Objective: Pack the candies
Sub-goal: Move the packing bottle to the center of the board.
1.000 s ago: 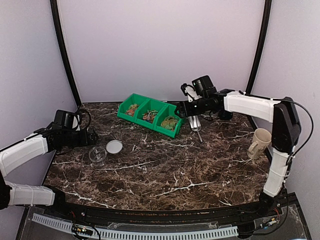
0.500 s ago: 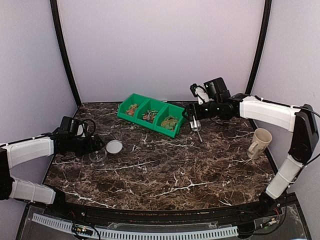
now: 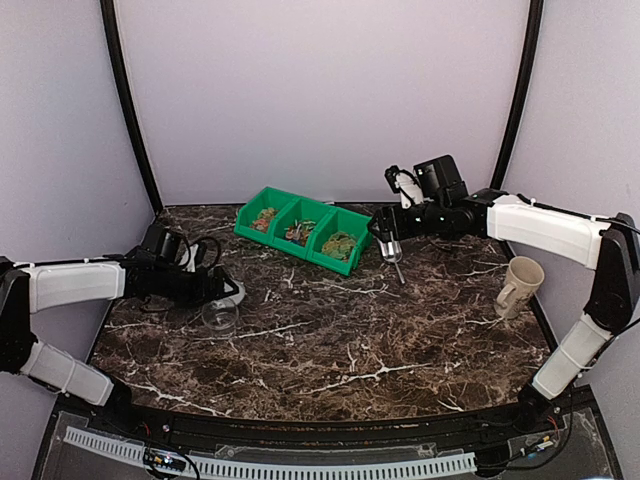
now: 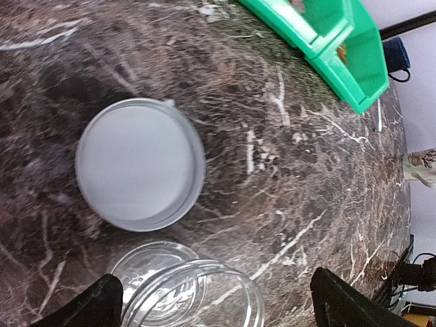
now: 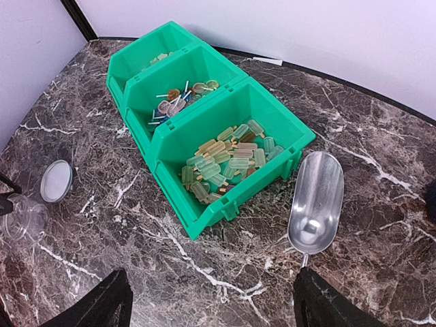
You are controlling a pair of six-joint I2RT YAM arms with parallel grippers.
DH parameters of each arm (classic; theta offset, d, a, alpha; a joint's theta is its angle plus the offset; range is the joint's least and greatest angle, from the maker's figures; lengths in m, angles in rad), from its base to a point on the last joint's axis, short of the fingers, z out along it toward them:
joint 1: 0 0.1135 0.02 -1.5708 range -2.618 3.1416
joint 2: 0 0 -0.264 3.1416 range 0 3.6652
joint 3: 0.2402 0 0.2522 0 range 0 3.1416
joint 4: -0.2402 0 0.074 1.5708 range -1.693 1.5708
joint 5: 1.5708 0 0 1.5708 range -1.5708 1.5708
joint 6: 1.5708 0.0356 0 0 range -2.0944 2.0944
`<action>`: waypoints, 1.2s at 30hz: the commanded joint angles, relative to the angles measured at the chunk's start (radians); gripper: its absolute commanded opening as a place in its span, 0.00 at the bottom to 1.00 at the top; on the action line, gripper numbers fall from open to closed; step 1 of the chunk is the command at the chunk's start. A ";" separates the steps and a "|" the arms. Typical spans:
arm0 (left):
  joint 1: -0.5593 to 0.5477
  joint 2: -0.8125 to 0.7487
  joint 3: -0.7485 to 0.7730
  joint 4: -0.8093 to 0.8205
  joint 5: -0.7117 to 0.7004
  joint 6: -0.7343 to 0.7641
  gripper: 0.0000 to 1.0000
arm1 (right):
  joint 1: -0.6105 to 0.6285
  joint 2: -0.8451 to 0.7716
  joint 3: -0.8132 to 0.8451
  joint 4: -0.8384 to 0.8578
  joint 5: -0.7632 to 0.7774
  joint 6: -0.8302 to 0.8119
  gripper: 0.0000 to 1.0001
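With left hand spread fully: straddling jar, not gripping, well left of bin. With right hand mostly open, empty: hovering above scoop just right of bin. Pre-grasp stage, leaving candies inside bin, none packed. Next probably: clamp scoop handle, dig into candies, steady jar.
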 commanded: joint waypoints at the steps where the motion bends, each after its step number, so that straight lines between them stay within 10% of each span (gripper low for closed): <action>1: -0.074 0.059 0.081 0.009 0.040 -0.004 0.99 | 0.008 -0.013 0.023 0.023 0.003 -0.006 0.82; 22: -0.186 0.026 0.202 -0.146 -0.242 0.053 0.99 | 0.007 -0.039 0.013 0.019 0.009 -0.005 0.83; 36: -0.205 0.032 0.102 -0.138 -0.015 0.036 0.99 | 0.009 -0.049 0.001 0.023 0.005 -0.013 0.93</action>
